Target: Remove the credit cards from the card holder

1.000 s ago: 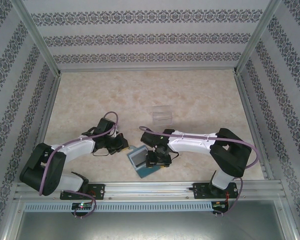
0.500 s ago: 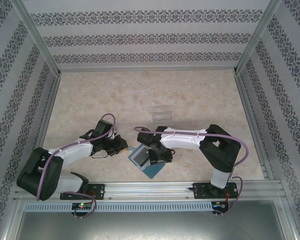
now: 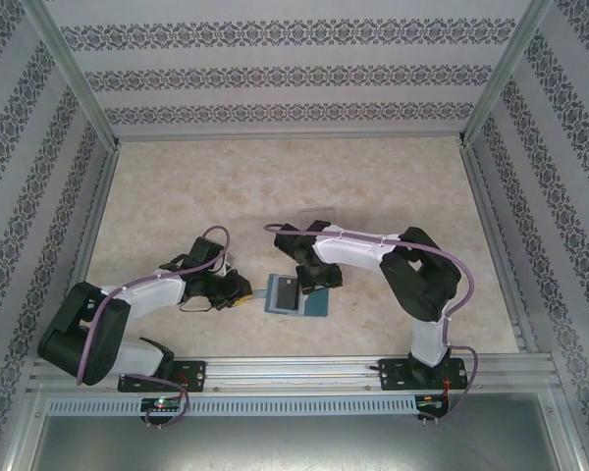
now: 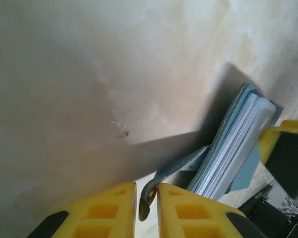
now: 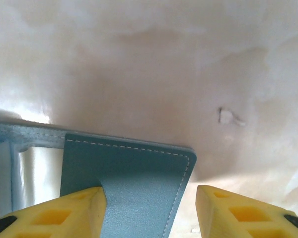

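Two robot arms work over a card holder [image 3: 294, 296] lying open on the marbled table [image 3: 275, 186], near the front edge and between the two grippers. We see the left gripper [image 3: 234, 287] just beside the holder's left edge. In its wrist view its yellow fingers [image 4: 188, 213] stand a sliver apart with the holder's small grey tab [image 4: 148, 196] in the gap. From this angle we cannot tell whether the tab is pinched or sitting loose between them. The right gripper [image 5: 150, 191] hangs over the holder's right-hand teal flap [image 5: 134, 168] with its jaws about half spread. One finger overlaps the flap, the other stands clear of the stitched edge, and nothing is clamped. The cards [image 4: 233, 144] are in the holder, showing in the left wrist view as a tight stack of pale edges between the covers.

We judge the task to be at its opening step: the holder is spread and being steadied, and no card is out yet. The next move calls for one gripper to pin the holder down. The other must close on the exposed edge of a single card and draw it straight out along its pocket. The cards are thin and packed close, so a shallow, exact pinch will matter, and an unsteadied holder is likely to slide or fold shut.
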You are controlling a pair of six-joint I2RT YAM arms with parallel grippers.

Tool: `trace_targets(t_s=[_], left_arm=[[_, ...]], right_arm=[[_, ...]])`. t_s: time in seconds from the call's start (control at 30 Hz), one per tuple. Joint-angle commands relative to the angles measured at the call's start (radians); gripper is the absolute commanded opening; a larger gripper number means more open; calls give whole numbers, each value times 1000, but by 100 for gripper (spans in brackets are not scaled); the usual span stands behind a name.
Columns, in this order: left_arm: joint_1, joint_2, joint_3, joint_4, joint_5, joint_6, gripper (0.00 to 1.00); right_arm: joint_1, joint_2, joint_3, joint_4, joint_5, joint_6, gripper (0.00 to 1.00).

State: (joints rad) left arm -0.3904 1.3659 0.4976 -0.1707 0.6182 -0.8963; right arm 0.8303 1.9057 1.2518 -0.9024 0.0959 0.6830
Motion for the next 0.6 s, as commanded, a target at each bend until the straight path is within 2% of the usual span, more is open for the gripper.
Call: trace_targets(t_s=[0.0, 0.07, 0.23, 0.4, 0.57], left_arm=[[12, 23, 117, -175, -95, 41, 23], [15, 46, 184, -228, -141, 55, 24], [15, 118, 272, -243, -206, 87, 26], [16, 134, 253, -145, -194, 153, 28], [1, 186, 321, -194, -109, 206, 28]], right_arm=[[-30, 23, 22, 38, 78, -54, 54], [-39, 16, 21, 81, 89, -93, 55], [-58, 8, 33, 99, 101, -162, 58], [-77, -28, -51, 198, 21, -163, 57], [-113, -20, -103, 213, -44, -125, 55]])
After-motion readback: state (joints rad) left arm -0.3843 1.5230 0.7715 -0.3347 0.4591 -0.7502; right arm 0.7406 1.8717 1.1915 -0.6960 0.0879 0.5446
